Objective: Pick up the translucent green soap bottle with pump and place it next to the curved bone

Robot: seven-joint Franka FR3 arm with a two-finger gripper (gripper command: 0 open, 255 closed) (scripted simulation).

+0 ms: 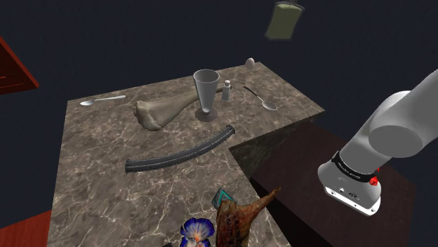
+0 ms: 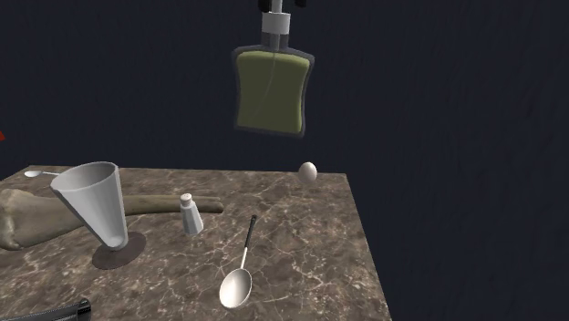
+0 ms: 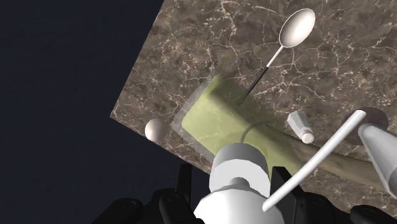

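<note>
The soap bottle (image 1: 284,19) has a clear body filled with olive-green liquid and a white pump. It hangs high above the far edge of the marble table (image 1: 91,182). In the second exterior view the bottle (image 2: 272,91) is well above the egg and the spoon. My gripper (image 3: 232,181) is shut on the bottle's white pump head (image 3: 238,172), a black finger (image 3: 184,182) on each side, and the bottle body (image 3: 219,118) points down toward the table. A pale thick bone (image 1: 165,109) lies at the back of the table. A long, dark, curved piece (image 1: 181,153) lies in front of it.
A grey cone-shaped goblet (image 1: 206,91), a small shaker (image 1: 227,90), a spoon (image 1: 261,98) and an egg (image 1: 250,62) stand near the far corner. Another spoon (image 1: 102,100) lies at the back left. A brown bony object (image 1: 242,214) and a purple flower (image 1: 196,230) sit near the front edge.
</note>
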